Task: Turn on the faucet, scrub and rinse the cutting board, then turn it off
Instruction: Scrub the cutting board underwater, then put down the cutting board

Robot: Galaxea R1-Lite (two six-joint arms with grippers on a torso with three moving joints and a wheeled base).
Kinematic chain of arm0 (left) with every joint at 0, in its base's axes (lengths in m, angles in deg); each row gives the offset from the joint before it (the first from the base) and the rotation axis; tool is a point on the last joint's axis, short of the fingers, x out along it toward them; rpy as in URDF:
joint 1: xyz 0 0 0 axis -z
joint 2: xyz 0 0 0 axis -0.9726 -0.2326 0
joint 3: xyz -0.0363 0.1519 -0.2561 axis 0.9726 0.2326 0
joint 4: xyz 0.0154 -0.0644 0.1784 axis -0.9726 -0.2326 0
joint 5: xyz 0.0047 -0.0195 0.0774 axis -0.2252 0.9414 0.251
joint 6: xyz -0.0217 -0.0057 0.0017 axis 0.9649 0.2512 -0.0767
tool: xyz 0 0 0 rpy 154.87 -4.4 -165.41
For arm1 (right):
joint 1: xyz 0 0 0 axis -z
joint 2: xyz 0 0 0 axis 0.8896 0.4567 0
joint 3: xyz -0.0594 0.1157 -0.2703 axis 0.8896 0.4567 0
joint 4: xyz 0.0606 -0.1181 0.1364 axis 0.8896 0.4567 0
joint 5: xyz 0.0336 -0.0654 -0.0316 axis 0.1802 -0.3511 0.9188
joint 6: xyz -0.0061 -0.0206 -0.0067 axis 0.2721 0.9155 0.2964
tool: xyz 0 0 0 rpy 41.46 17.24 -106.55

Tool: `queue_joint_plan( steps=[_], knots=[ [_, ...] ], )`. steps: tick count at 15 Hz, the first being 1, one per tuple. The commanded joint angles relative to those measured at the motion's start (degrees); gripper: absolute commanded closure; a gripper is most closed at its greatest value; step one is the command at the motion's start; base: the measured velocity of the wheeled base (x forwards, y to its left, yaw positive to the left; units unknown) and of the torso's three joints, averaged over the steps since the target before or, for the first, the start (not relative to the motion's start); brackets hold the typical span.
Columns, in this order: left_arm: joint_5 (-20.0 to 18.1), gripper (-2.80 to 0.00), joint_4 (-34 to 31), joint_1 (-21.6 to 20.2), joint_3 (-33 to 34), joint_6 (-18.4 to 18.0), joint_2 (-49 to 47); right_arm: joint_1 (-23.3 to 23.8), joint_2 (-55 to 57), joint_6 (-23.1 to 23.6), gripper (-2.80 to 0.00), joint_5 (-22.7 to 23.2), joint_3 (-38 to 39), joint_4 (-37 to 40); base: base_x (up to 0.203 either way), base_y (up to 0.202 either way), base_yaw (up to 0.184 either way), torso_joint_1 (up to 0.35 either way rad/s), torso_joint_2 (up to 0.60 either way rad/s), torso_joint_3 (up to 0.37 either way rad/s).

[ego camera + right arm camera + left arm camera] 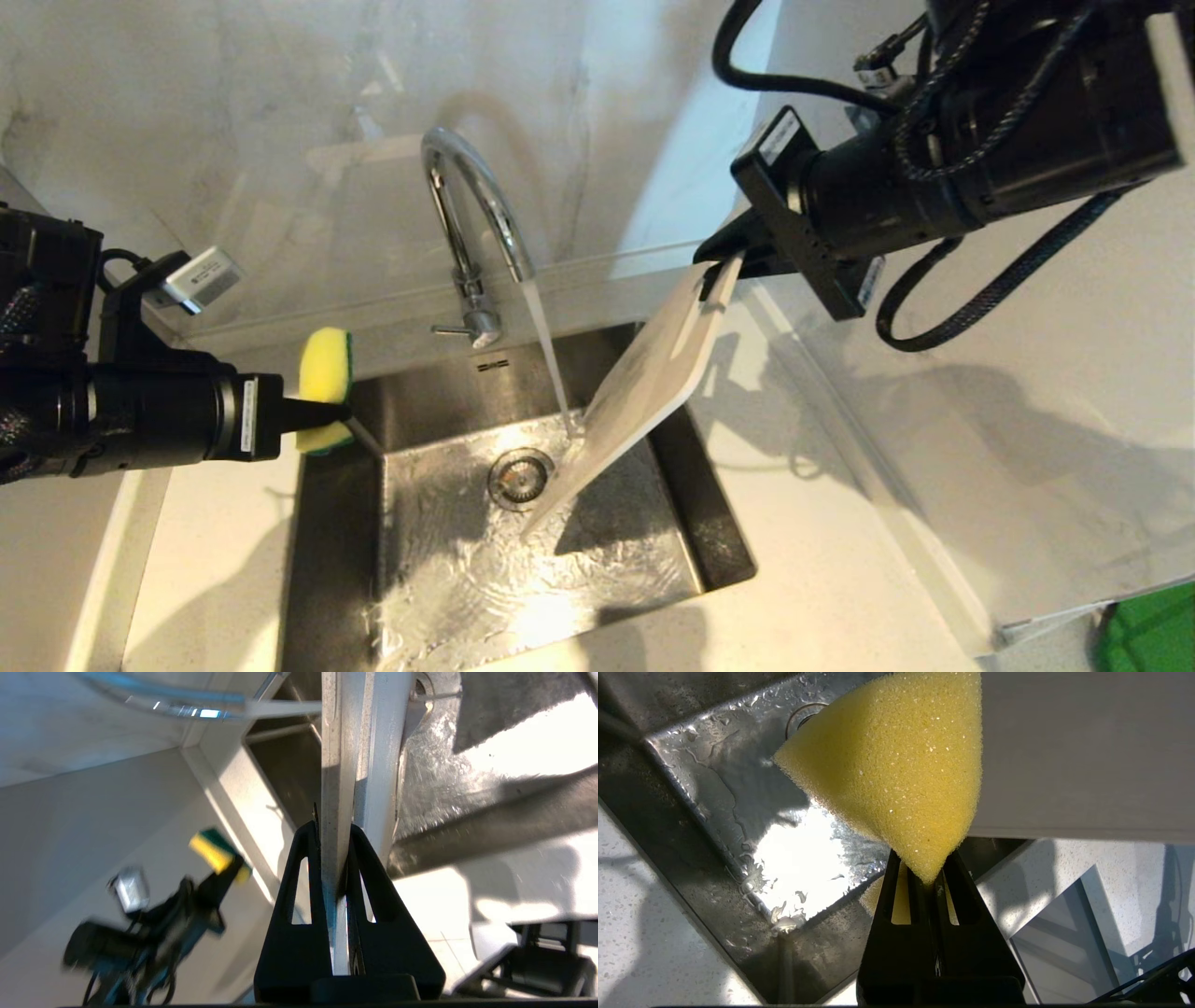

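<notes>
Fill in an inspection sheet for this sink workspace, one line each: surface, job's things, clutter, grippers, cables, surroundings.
Surface: pale speckled countertop around a wet steel sink.
Job's things: chrome gooseneck faucet running; thin cream-beige cutting board tilted in the sink, the stream striking near its lower end.
Clutter: nothing seen.
Grippers: left gripper at the sink's left rim, jaws shut on a yellow sponge with green backing; right gripper pinches the board's top edge.
Cables: black braided cables loop off the right arm.
Surroundings: white marble-look wall; green object, lower right.
</notes>
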Motion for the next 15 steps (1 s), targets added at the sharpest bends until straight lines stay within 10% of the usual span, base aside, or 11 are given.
queue_joint_plan(
  steps=[1, 15],
  knots=[
    [0.0, 0.00, 0.0, 0.0, -0.3, 0.0, -0.5, 0.0, -6.1, -0.2, 0.00, -0.1, 0.0, 3.2, 0.000, 0.000, 0.000, 0.000, 0.00, 0.000],
    [-0.1, 0.00, 0.5, 0.2, -2.1, 0.0, -2.7, 0.0, -19.6, -1.1, 0.00, 4.0, 13.6, 13.4, 0.000, 0.000, 0.000, 0.000, 0.00, 0.000]
  ],
)
